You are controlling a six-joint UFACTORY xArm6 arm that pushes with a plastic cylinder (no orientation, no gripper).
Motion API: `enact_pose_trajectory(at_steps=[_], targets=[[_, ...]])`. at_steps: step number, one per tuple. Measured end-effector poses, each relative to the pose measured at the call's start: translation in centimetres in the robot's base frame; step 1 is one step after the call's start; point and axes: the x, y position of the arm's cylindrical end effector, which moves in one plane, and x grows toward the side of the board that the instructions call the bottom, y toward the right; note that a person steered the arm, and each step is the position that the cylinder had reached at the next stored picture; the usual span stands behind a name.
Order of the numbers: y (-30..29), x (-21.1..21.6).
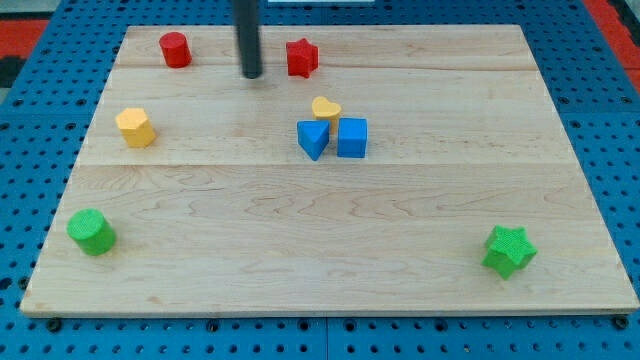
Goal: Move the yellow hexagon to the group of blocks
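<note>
So my tip (252,75) sits between the red cylinder (175,49) and red star (301,57); no fingers here. The yellow hexagon (135,127) is at desk (200,250) left, well apart from the yellow heart (325,108), blue triangle (313,138), blue cube (352,137).

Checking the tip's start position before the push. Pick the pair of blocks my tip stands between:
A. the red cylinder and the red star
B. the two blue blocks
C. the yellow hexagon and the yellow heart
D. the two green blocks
A: my tip rests near the view's top, with the red cylinder to its left and the red star to its right.
</note>
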Motion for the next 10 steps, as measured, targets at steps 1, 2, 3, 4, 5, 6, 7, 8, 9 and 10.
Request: enact_pose_trajectory(at_steps=[1,2,3,4,5,6,7,8,9,10], targets=[[-4.4,1.6],[-11.1,2.3],[-14.5,5.7],[-11.2,10.9],[-2.6,11.2],[3.0,11.3],[-1.8,13.8],[4.7,14.6],[8.3,13.4],[8.3,12.8]])
